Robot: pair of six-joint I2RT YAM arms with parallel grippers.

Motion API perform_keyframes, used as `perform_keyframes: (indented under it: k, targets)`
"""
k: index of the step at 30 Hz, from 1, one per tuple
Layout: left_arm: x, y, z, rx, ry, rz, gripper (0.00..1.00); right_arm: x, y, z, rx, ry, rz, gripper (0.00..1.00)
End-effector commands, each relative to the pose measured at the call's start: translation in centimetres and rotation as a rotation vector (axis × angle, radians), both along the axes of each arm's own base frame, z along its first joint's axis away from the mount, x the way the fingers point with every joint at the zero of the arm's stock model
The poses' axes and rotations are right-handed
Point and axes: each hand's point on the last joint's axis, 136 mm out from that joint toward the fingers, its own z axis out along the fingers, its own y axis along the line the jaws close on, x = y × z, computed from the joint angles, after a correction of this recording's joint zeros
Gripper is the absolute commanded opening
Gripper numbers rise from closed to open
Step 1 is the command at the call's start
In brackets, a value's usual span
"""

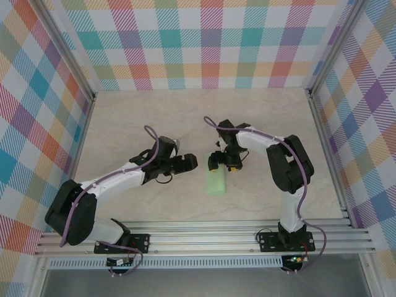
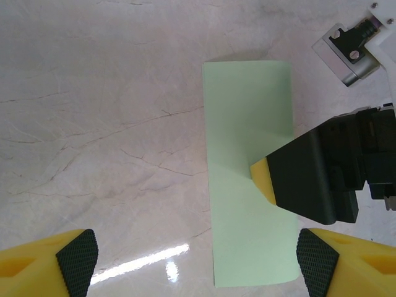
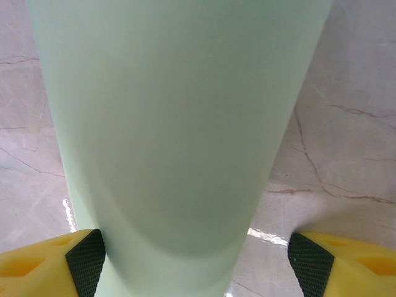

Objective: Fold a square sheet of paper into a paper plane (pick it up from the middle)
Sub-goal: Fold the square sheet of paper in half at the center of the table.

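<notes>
Now the sheet of paper lies on the pale marbled worktop between the two arms, near the front rail. It is a narrow mint-green oblong rather than a square, with its long side running away from the arm bases.

The left tool hovers just left of the sheet's far end, and the right tool sits directly over that same end.

In the left wrist view the sheet lies loosely folded over on the worktop, bulging along its rounded right side. A black finger with a yellow tip, belonging to the right tool, reaches in from the right and covers the sheet's right edge. I cannot tell whether the tip presses the paper or only hangs just above it. The left tool has its fingers wide apart with nothing clamped, and only the near end of the sheet lies between them.

In the right wrist view the sheet runs up the middle and looks gently bowed across its width. The right tool also has its fingers spread. The paper meets the left pad, while bare worktop shows between the paper and the right pad, so the sheet is not gripped.
</notes>
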Motion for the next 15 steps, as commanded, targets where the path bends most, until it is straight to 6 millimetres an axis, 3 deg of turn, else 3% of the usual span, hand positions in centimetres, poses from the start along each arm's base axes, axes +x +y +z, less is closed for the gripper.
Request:
perform_keyframes:
  k: [1,7,15]
  targets:
    - [0.1,-1.2,0.7,-0.011,-0.007,-0.034,0.81,-1.1,-1.7,-4.5,-0.113,0.065,0.013,0.83]
    - [0.1,-1.8,0.0,-0.016,0.021,-0.034,0.57,-1.3,-2.8,-5.5,-0.176,0.077,-0.004,0.83]
    - [0.9,-4.2,-1.5,-0.04,0.072,-0.038,0.19,-1.3,-3.0,-5.9,-0.189,0.078,-0.015,0.83]
